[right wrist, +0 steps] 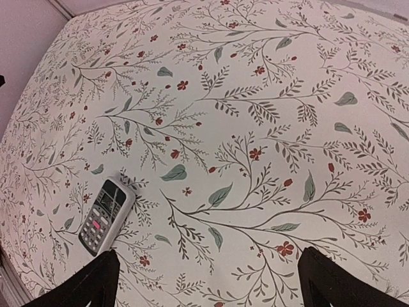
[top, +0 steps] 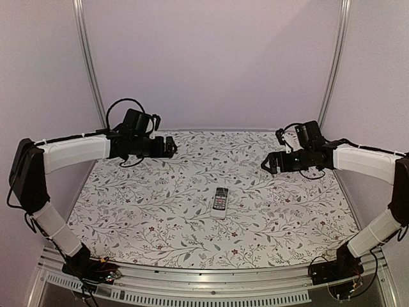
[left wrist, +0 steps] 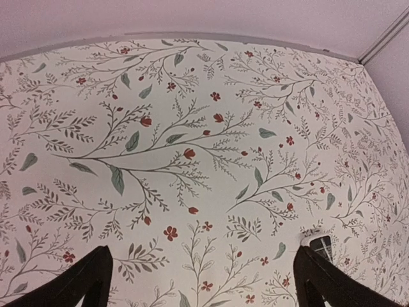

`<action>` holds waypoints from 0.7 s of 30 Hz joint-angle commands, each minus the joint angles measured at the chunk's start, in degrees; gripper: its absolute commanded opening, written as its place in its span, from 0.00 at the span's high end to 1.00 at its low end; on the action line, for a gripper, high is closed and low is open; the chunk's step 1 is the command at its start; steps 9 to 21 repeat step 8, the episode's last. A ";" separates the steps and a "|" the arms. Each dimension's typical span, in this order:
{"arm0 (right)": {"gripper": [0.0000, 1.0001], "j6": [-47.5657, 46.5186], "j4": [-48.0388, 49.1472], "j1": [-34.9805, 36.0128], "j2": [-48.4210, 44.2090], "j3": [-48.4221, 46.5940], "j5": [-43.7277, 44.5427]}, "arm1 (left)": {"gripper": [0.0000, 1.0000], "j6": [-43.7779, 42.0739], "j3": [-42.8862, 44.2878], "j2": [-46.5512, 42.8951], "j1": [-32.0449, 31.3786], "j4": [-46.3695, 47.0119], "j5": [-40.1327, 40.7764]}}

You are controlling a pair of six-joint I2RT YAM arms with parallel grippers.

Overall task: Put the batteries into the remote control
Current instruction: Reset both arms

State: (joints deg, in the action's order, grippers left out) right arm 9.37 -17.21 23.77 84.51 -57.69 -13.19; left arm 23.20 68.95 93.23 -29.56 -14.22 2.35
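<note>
The remote control [top: 220, 201] lies face up near the middle of the flowered table, black button face showing. In the right wrist view the remote control [right wrist: 105, 215] sits at lower left, beside the left finger. A corner of the remote control [left wrist: 318, 244] peeks out behind the right finger in the left wrist view. My left gripper [top: 171, 146] hovers high at the back left, open and empty. Off at the back right hangs my right gripper [top: 270, 162], open too, nothing between its fingers. No batteries show in any view.
A flowered cloth [top: 192, 224] covers the table. Pale walls with metal corner posts [top: 89, 70] close in the back and sides. An aluminium rail [top: 211, 278] runs along the near edge between the arm bases.
</note>
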 commanded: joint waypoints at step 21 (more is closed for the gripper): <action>0.01 6.01 13.08 -1.04 -0.05 10.43 -3.77 | 0.00 3.66 -12.00 -0.80 0.14 6.72 -1.91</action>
